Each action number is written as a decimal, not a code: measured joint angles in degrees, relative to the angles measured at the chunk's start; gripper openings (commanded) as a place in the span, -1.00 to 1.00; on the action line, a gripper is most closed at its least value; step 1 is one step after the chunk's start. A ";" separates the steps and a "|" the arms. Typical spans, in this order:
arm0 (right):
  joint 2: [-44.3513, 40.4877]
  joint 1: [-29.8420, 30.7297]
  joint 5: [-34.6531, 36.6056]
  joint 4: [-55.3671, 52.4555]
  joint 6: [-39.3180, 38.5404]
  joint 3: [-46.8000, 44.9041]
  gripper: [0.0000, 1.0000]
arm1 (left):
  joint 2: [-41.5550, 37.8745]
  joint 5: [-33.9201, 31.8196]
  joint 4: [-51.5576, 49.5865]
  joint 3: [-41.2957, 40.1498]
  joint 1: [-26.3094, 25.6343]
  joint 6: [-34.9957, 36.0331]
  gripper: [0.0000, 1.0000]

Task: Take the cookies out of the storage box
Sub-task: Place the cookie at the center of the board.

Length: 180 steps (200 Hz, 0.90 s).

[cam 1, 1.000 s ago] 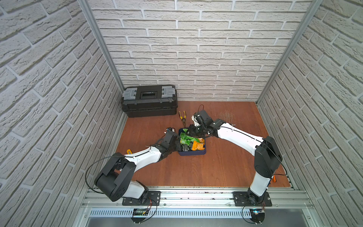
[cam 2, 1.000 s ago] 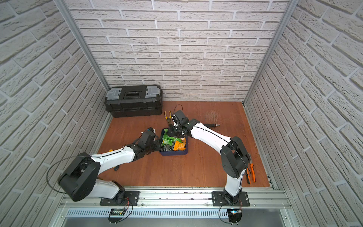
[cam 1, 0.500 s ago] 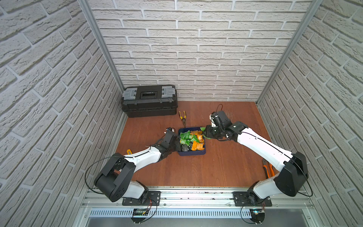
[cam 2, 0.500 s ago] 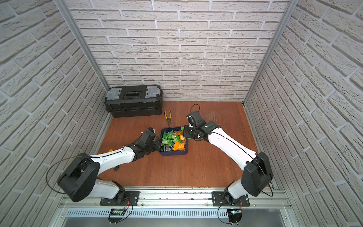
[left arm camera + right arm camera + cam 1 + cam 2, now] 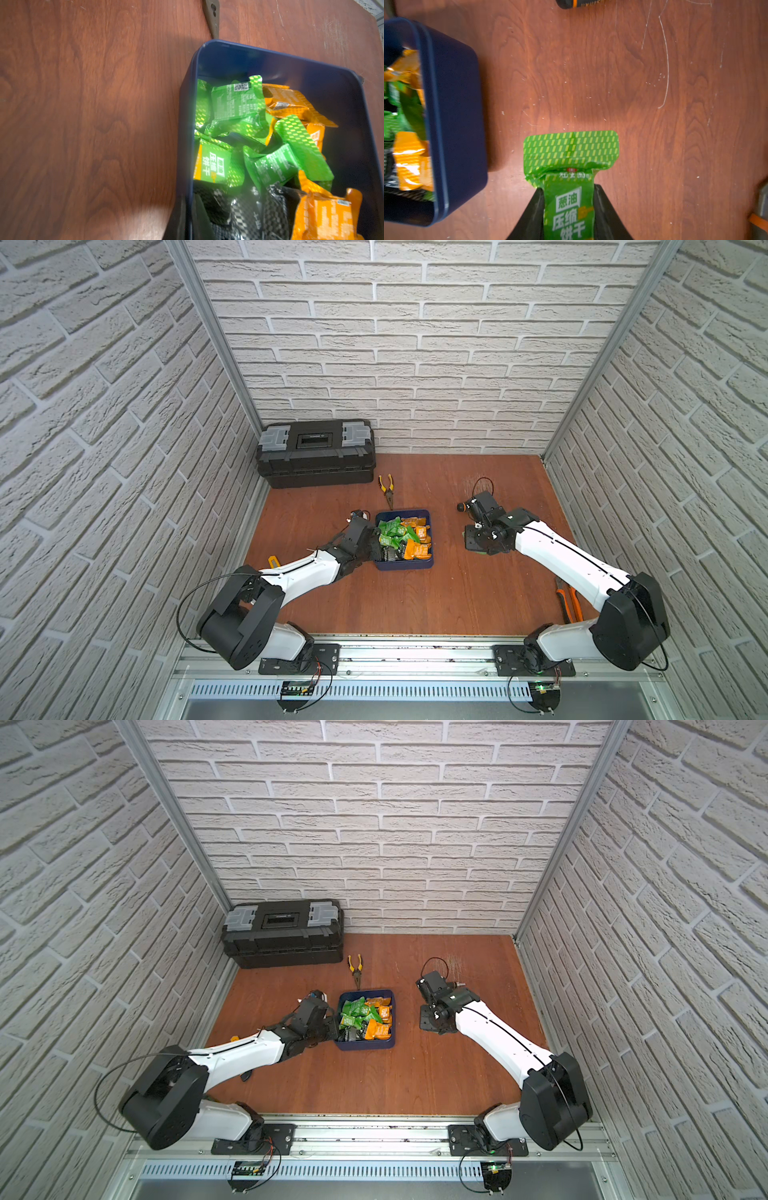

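Cookies (image 5: pixel 401 537): heaped green, orange, black inside navy storage box (image 5: pixel 405 565), table (image 5: pixel 415 605) centre. Pinches box's nine o'clock wall with clenched left gripper (image 5: pixel 372 548). Clamps one green packet (image 5: pixel 571 149) in right gripper (image 5: pixel 569 189), three o'clock, outside box.

walls (image 5: pixel 415 344): white brick | floor (image 5: pixel 415 605): reddish wood | corner posts (image 5: pixel 219 344): grey metal

Left arm (image 5: pixel 307 572) stretches low from lower left toward frame centre, left gripper (image 5: pixel 376 549) jaws closed. Right arm (image 5: pixel 565 556) reaches from lower right to centre-right, right gripper (image 5: pixel 569 188) pointing down, pinching green packet (image 5: pixel 571 149).
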 measured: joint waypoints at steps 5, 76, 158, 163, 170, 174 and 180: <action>0.17 -0.17 0.15 0.02 -0.22 -0.26 -0.55 | -0.02 -0.02 -0.04 0.00 0.00 -0.02 -1.00; 4.63 -0.68 0.96 2.27 -2.38 -1.84 -0.55 | -0.02 -0.04 -0.09 0.00 0.00 0.02 -1.00; 10.73 -1.20 -0.24 9.88 -1.27 -5.29 -0.49 | -0.04 0.04 -0.09 0.00 0.00 1.03 -1.00; 11.32 -1.31 -0.33 10.32 -1.22 -5.44 -0.47 | -0.02 0.04 -0.11 0.00 0.00 1.09 -1.00; 11.96 -1.42 -0.37 11.02 -1.18 -5.73 -0.45 | -0.02 0.04 -0.11 0.00 0.00 1.18 -1.00; 12.24 -1.49 -0.46 11.32 -1.14 -5.92 -0.43 | -0.04 0.07 -0.11 0.00 0.00 1.25 -1.00; 12.61 -1.55 -0.55 11.67 -1.09 -6.21 -0.40 | -0.02 0.07 -0.11 0.00 0.00 1.29 -1.00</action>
